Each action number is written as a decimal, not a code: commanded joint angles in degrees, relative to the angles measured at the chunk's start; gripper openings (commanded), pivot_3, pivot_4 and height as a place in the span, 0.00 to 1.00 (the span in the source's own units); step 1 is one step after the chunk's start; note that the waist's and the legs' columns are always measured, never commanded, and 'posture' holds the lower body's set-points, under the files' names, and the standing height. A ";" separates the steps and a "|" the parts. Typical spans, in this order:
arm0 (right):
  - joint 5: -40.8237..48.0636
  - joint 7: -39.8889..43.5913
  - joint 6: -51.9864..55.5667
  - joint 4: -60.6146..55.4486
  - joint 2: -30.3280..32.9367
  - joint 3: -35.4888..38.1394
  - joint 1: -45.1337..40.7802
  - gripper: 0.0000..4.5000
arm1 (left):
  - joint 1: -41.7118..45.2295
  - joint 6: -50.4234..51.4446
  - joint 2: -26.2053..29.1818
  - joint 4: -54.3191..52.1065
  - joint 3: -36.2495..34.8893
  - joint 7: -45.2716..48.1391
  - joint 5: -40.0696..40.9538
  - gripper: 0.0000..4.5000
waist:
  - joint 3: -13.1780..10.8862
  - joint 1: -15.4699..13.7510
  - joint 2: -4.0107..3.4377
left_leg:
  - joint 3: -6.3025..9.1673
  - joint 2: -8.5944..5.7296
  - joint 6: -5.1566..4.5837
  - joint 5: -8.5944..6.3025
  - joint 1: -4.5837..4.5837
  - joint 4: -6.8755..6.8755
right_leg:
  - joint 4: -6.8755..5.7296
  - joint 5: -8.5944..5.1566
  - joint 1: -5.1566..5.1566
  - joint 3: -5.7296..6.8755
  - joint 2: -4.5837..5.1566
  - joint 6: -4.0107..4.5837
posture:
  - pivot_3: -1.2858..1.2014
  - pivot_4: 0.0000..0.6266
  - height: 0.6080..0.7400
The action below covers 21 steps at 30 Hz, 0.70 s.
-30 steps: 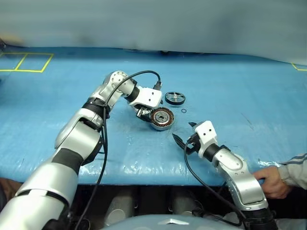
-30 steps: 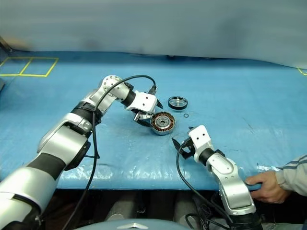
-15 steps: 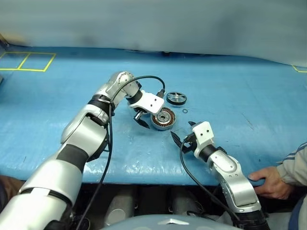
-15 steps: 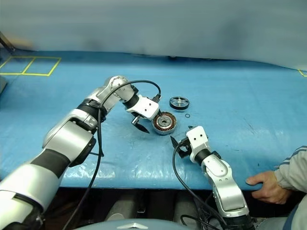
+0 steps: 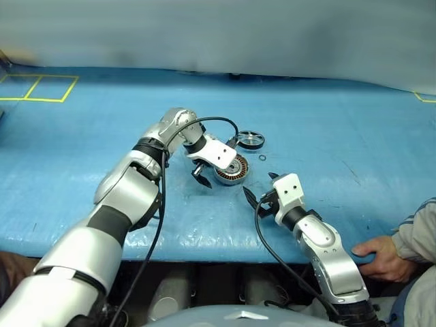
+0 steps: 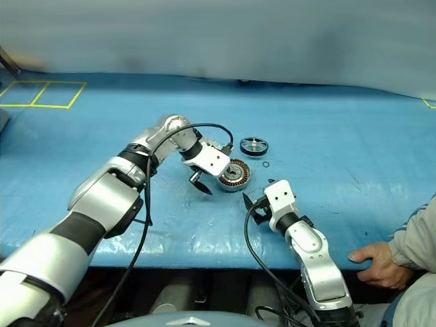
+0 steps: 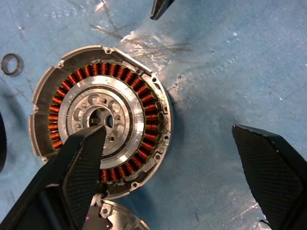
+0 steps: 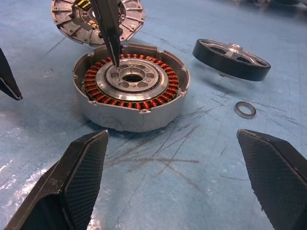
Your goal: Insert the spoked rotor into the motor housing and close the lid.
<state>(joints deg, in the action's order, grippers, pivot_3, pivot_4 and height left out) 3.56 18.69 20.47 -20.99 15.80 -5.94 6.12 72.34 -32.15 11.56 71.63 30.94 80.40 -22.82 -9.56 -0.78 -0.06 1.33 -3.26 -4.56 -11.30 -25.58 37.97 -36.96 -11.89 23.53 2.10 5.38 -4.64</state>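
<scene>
Centrally on the blue-covered desk [image 5: 82, 150] the motor housing [image 8: 130, 91] is seen: a squat silver ring with copper-brown windings set around a bright silver centre pierced by small holes. Just behind it, partly tucked under its far edge, the lid [image 8: 76, 17] is found, a flat silver disc with notched rim holes and a dark and gold middle. The spoked rotor [image 8: 231, 58], black-rimmed with a shiny spoked hub, is set apart from the housing on its far right, and a tiny thin ring [image 8: 244, 109] is laid on the desk near it.

The left tool [image 7: 168, 158] is held over the housing, pointing steeply down, with its fingers spread wide; one finger [image 7: 79, 163] is placed above the silver centre, its tip shown in the right wrist view at the inner edge of the windings, while the other is kept out over bare desk. Whether that tip touches the metal cannot be told. The right tool [image 8: 175, 177] is held low, near the housing on the robot's side, its fingers wide apart and nothing between them.

Much of the lid is cut off in both wrist views, and in the head views it is covered by the left tool. A person's hand [image 5: 378, 253] is rested on the desk's near edge at the right
</scene>
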 commanded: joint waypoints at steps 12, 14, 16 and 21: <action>-0.09 -0.76 -1.09 -2.92 -0.17 0.76 1.83 1.00 | 0.65 -0.61 -1.91 1.11 0.15 -4.23 -3.04 1.00 | 0.00 -0.01 0.00 | 0.00 0.00 0.00 0.00 0.00 0.03 | -0.01 0.01 0.00 0.00 0.00 0.00 | 0.52 0.24 1.00; -0.11 -0.82 -1.06 -3.02 -0.25 0.72 1.94 1.00 | 0.54 -0.34 -2.08 1.33 0.50 -4.88 -3.70 1.00 | 0.00 -0.01 0.00 | 0.00 0.00 0.00 0.00 0.00 0.04 | -0.02 0.02 0.00 0.00 0.00 0.00 | 0.52 0.24 1.00; -0.11 -0.94 -1.03 -3.17 -0.37 0.68 2.12 1.00 | 0.31 -0.13 -2.29 1.59 0.77 -5.29 -4.41 1.00 | 0.00 -0.05 0.00 | 0.00 0.00 0.00 0.00 0.00 0.05 | -0.02 0.02 -0.01 0.00 0.00 0.00 | 0.52 0.24 1.00; -0.11 -1.27 -1.07 -3.82 -0.64 0.76 3.31 1.00 | -0.09 0.05 -2.84 2.11 1.21 -5.42 -5.04 1.00 | 0.00 -0.03 0.00 | 0.00 0.00 0.00 0.00 0.00 0.06 | -0.02 0.03 -0.01 0.00 0.00 -0.01 | 0.52 0.24 1.00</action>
<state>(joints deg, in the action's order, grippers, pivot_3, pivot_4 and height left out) 3.36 17.78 20.46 -21.93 15.33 -5.77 9.22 72.29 -32.49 9.10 73.55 32.08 75.02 -27.15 -9.56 -0.81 -0.06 1.33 -3.27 -4.56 -11.30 -25.58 38.03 -36.98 -11.86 23.52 2.10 5.38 -4.64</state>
